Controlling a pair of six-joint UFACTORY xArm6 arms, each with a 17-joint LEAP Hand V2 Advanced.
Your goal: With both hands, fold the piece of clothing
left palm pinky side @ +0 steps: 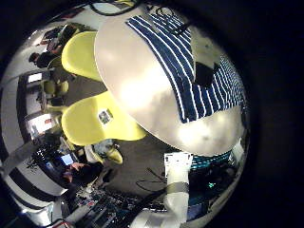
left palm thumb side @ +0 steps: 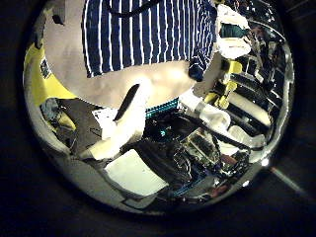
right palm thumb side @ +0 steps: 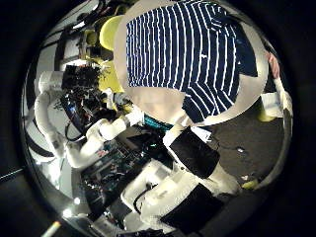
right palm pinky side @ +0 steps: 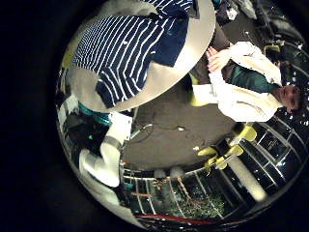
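A striped piece of clothing (right palm thumb side: 188, 54) lies spread flat on a round table (right palm thumb side: 148, 107) and covers much of its top. All four palm views look down on it from well above; it shows again as the striped clothing (left palm pinky side: 180, 66), (left palm thumb side: 148, 35), (right palm pinky side: 130, 48). No hand touches the cloth. In the right palm views the left hand (right palm thumb side: 146, 120) hangs beside the table's rim, off the cloth. In the left thumb side view the right hand (left palm thumb side: 232, 44) sits beside the clothing's edge. Neither hand's fingers show clearly enough to read.
Two chairs (left palm pinky side: 95, 119) stand close to the table's rim (left palm pinky side: 142, 90). Bare tabletop (left palm thumb side: 148, 84) remains along one side of the clothing. Racks and equipment (right palm thumb side: 128, 168) crowd the floor around the arms.
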